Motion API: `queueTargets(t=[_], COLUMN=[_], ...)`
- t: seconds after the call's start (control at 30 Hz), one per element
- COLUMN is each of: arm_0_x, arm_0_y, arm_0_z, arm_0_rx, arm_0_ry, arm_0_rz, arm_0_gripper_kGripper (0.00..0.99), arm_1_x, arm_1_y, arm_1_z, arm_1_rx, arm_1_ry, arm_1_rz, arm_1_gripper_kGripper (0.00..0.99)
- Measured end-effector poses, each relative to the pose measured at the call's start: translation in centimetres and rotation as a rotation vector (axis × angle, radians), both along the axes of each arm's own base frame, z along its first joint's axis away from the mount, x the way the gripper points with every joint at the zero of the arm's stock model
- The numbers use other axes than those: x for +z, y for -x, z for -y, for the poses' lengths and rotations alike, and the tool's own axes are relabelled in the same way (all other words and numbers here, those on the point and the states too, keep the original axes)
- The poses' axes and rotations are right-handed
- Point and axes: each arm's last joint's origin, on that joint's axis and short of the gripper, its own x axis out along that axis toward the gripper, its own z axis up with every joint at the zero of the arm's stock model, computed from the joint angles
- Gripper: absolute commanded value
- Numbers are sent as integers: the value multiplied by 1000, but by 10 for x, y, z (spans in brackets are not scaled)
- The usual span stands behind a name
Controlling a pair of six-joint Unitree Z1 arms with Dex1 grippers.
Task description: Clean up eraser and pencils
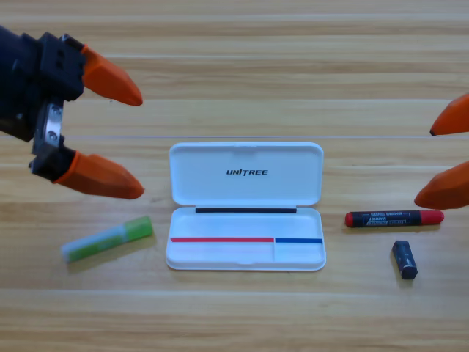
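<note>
surface: wooden table (234,323), light planks running left-right, seen from above
case: white pencil case (246,205) lying open mid-table, lid flipped back toward the top edge, "UNITREE" printed on the lid; tray half sits nearer the bottom edge
left gripper: left gripper (141,143) comes in from the upper left, large in view, orange jaws spread well apart, holding nothing; upper tip points right above the case's lid level, lower tip sits just left of the lid's left edge
right gripper: right gripper (423,165) cut off at the right edge, only the two orange jaw tips show, clearly apart, holding nothing
green pencil: green pencil (108,239) lies on the table below the left gripper's lower jaw tip, apart from it; tilted, green end up-right toward the case, pale translucent end down-left; left of the tray, not touching it
red pencil: red pencil (394,218) with black label lies nearly level just below the right gripper's lower jaw tip, not touching it; right of the tray, small gap
eraser: eraser (404,259), small dark block, lies below the red pencil's right half, near it but apart; farther from the right jaw tips than the red pencil
</note>
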Motion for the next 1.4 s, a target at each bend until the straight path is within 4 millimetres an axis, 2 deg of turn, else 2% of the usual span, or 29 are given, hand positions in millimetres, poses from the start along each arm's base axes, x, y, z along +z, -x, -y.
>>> queueTargets(t=[0.27,0.57,0.67,0.77,0.9,1.0,1.07,1.23,1.4], arm_0_x=[-2,1,5,1,-27,-56,-77,-113,-136], arm_0_y=[-2,-2,-7,-21,-42,-56,-65,-82,-93], arm_0_z=[2,1,-2,-2,9,20,28,44,53], arm_0_rx=[0,5,88,203,268,267,255,260,288], arm_0_ry=[-5,-13,-115,-263,-451,-564,-624,-695,-712], arm_0_rz=[-6,-5,39,106,108,63,21,-48,-82], arm_0_gripper_kGripper=[989,989,989,988,986,985,985,982,974], arm_1_x=[0,-3,-7,-16,-34,-56,-71,-110,-145], arm_1_y=[0,-6,-5,-6,-17,-31,-39,-56,-74], arm_1_z=[0,7,9,9,-1,-14,-21,-34,-50], arm_1_rx=[-21,-284,-360,-431,-520,-559,-646,-776,-880], arm_1_ry=[-1,45,50,64,105,167,197,292,325], arm_1_rz=[-8,-22,-63,-139,-241,-307,-369,-471,-528], arm_1_gripper_kGripper=[982,986,985,982,983,990,988,930,920])
